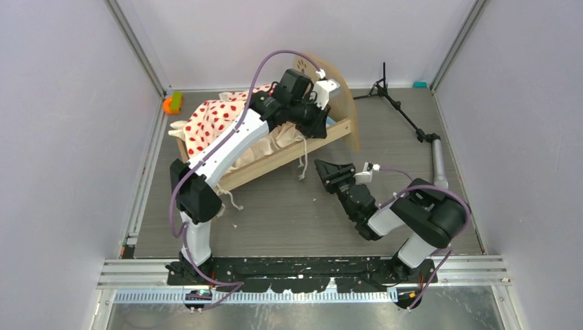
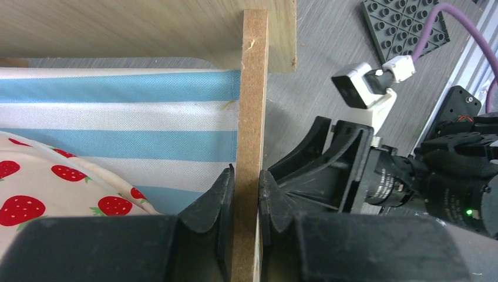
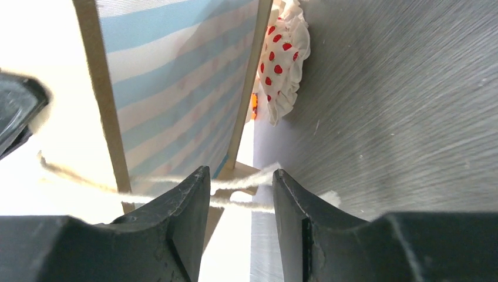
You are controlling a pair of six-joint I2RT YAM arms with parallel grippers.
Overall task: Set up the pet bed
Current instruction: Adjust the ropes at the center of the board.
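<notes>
The pet bed (image 1: 261,170) sits at the far left of the tabletop (image 1: 289,227). Its long side runs left to right, and the right end points a bit farther away. The spotted bedding (image 1: 213,120) is bunched at the left end, so the striped mattress (image 2: 117,117) shows. The left pincer (image 2: 246,179) is clamped on a thin wood board (image 2: 252,88) at the bed's right end. The right pincer (image 3: 241,173) waits just in front of the long side with its fingers apart. Loose strings (image 3: 235,187) hang just beyond them. It is the nearer one to those strings, so the next pull is likely its job.
</notes>
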